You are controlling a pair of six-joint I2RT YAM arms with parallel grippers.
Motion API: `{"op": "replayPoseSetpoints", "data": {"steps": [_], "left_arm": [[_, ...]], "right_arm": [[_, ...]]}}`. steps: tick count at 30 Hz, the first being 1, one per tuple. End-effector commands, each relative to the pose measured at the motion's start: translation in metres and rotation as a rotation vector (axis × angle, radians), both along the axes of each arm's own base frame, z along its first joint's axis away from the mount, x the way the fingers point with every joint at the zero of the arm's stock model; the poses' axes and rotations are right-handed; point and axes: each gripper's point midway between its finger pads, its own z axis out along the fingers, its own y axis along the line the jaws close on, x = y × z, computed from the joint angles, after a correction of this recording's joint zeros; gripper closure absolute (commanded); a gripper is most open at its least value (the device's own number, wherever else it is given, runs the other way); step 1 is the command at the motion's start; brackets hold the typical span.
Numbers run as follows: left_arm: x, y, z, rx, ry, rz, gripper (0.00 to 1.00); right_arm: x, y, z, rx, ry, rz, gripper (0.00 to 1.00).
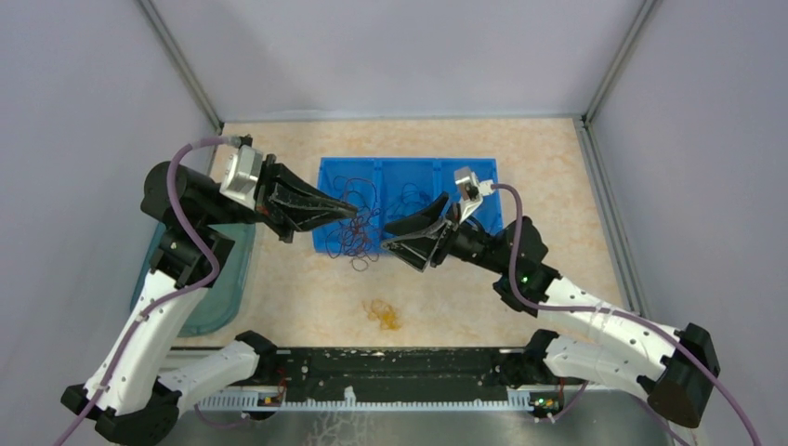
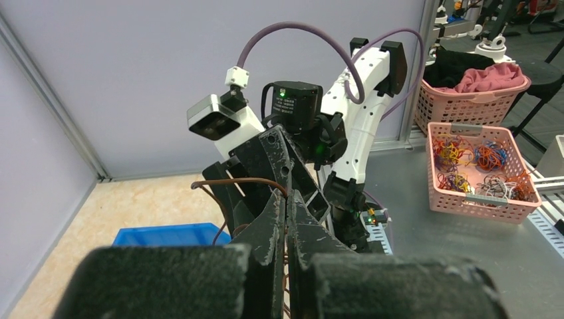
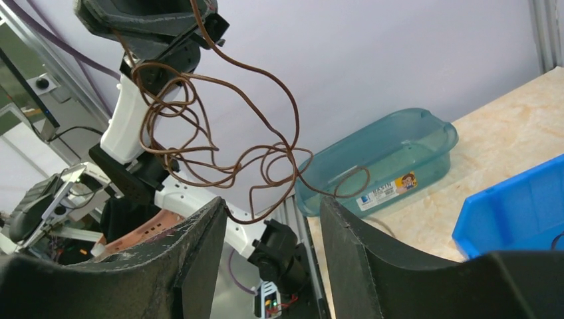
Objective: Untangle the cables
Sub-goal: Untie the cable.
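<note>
Here the left gripper (image 1: 350, 212) is clenched on a brown cable tangle (image 1: 359, 234), holding it over the left end of the blue bin (image 1: 483, 169). The loops dangle across the bin's near edge. The right gripper (image 1: 390, 237) faces it, just beside the tangle at that same edge, its jaws standing apart with nothing gripped between them. More dark cables (image 1: 410, 195) lie in the bin's middle compartment. A small orange cable (image 1: 382, 314) lies on the table (image 1: 279, 307) in front of the bin, well apart. A teal tub (image 1: 221, 279) sits left of the bin.
</note>
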Motion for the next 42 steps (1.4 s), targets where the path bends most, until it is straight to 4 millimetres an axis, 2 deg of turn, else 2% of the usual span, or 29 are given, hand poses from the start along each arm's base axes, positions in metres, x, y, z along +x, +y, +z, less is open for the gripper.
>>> {"op": "replayPoseSetpoints", "data": {"steps": [1,5,10,13,19,23,36,42], "left_arm": [[-0.006,0.003,0.004,-0.012,-0.021,-0.012,1.0],[-0.005,0.003,0.005,-0.014,-0.022,-0.007,1.0],[-0.005,0.003,0.005,-0.013,-0.031,-0.004,1.0],[-0.005,0.003,0.005,-0.014,-0.03,-0.003,1.0],[-0.005,0.003,0.006,-0.016,-0.033,-0.004,1.0],[-0.005,0.003,0.006,-0.016,-0.031,-0.004,1.0],[-0.005,0.003,0.007,-0.018,-0.043,-0.012,1.0],[-0.008,0.004,0.007,-0.016,-0.052,-0.016,1.0]], "right_arm": [[-0.005,-0.002,0.032,0.096,-0.043,0.03,0.48],[-0.005,0.001,0.034,0.101,-0.033,0.045,0.58],[-0.001,0.001,0.024,0.074,-0.005,0.024,0.57],[0.001,-0.001,0.023,0.081,-0.001,0.005,0.6],[0.007,-0.007,0.019,0.065,0.015,-0.05,0.45],[-0.001,-0.012,0.025,0.083,0.01,-0.023,0.38],[-0.027,-0.003,0.034,0.172,0.146,0.29,0.39],[-0.03,-0.011,0.041,0.229,0.171,0.351,0.44]]}}
